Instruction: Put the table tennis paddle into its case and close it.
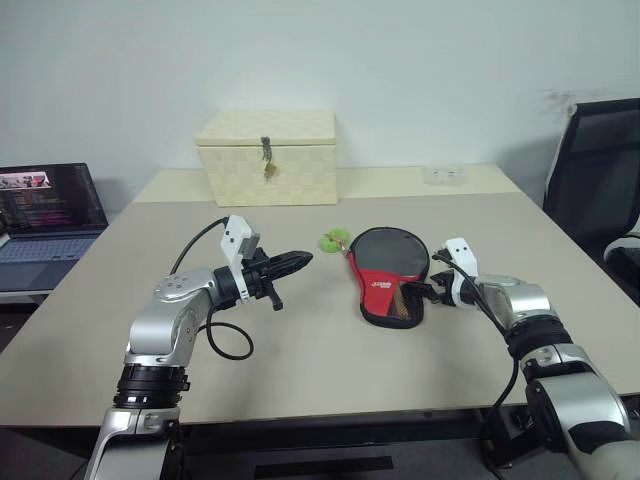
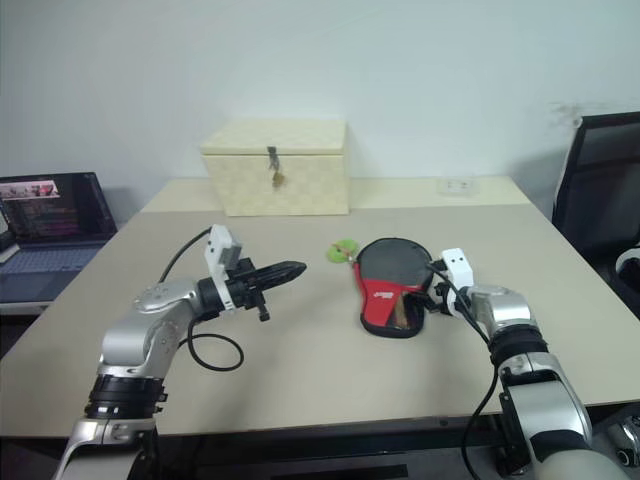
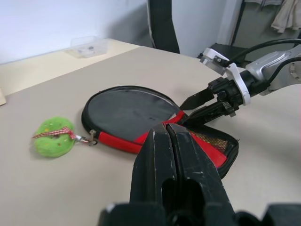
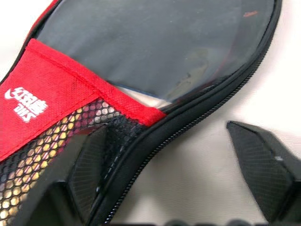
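The black and red case (image 1: 381, 283) lies flat on the table (image 1: 300, 350), its green pull tag (image 1: 334, 240) at the far end. The table tennis paddle's round black face (image 1: 390, 248) shows inside the zip rim, and light wood shows through the mesh pocket (image 4: 42, 141). My right gripper (image 1: 416, 291) is open and straddles the case's zip edge by the mesh pocket: one finger (image 4: 96, 165) rests on the mesh, the other (image 4: 261, 165) is over bare table. My left gripper (image 1: 302, 260) is shut on nothing, held level above the table left of the case and pointing at it.
A cream chequered latched box (image 1: 267, 155) stands at the back centre of the table. A small clear plastic box (image 1: 445, 175) sits at the back right. An open laptop (image 1: 45, 210) is off the left side and a black office chair (image 1: 600, 170) off the right.
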Robot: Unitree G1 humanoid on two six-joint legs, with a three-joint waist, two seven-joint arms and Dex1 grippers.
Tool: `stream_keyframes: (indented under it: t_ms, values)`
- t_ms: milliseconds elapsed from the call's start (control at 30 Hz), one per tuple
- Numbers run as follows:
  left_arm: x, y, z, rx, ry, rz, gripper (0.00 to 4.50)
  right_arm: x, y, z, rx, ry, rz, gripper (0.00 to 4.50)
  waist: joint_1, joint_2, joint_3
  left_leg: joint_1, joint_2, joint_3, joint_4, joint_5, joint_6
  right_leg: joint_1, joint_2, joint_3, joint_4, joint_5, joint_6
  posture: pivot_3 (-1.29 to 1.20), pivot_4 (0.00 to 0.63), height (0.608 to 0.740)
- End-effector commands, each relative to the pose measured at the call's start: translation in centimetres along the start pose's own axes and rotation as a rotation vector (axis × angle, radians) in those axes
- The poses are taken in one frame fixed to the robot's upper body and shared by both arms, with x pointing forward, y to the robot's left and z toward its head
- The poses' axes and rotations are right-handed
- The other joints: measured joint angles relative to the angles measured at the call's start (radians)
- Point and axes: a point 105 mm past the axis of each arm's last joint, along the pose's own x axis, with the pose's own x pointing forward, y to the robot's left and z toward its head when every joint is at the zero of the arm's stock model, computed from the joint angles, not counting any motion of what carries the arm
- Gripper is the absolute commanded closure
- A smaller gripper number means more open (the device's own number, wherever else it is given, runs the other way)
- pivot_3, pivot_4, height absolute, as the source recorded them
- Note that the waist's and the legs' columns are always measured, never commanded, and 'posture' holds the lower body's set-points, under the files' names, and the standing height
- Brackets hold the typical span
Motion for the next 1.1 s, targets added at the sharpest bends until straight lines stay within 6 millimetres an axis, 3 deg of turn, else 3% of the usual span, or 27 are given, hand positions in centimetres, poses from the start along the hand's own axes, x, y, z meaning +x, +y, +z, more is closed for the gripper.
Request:
stream_keyframes:
  t_ms: [33,367,600,833,1100]
  values:
    - [-0.2,-0.2,1.5,0.057,-0.02,-0.003,4.5,1.2,1.5,-1.8,0.015,0.074,0.066,1.65,-0.002,0.0,0.0,0.001,0.0,0.0,0.0,0.0,0.0,0.0,0.001,0.0,0.001,0.0,0.0,0.0,0.15,0.74]
    - [-1.8,-1.5,0.4,0.019,0.033,-0.084,4.5,2.6,3.9,-0.5,0.059,0.05,0.163,4.48,-0.025,-0.001,0.0,0.008,0.0,0.003,-0.001,0.0,0.0,0.005,0.001,0.003,0.002,0.0,0.0,0.0,0.15,0.74]
    - [-3.6,-3.5,-0.2,-0.037,0.087,-0.187,4.5,3.5,8.7,1.9,0.015,0.015,0.348,4.49,-0.034,-0.001,0.0,0.011,0.001,0.005,-0.004,0.0,0.0,0.006,0.003,0.004,0.002,-0.001,-0.001,0.0,0.15,0.74]
    - [-4.7,-5.7,-1.2,-0.076,0.134,-0.252,4.5,3.5,12.2,1.2,0.029,0.033,0.412,4.49,-0.038,0.0,0.0,0.011,0.003,0.003,-0.009,0.0,0.0,0.004,0.003,0.004,0.001,-0.003,-0.004,0.0,0.15,0.74]
    - [-6.1,-8.4,-2.1,-0.129,0.175,-0.316,4.5,-1.4,14.0,-1.7,0.191,0.078,0.354,4.49,-0.016,0.0,0.0,0.005,0.003,-0.002,-0.014,0.0,-0.001,0.0,-0.001,0.004,-0.002,-0.005,-0.005,0.0,0.15,0.74]
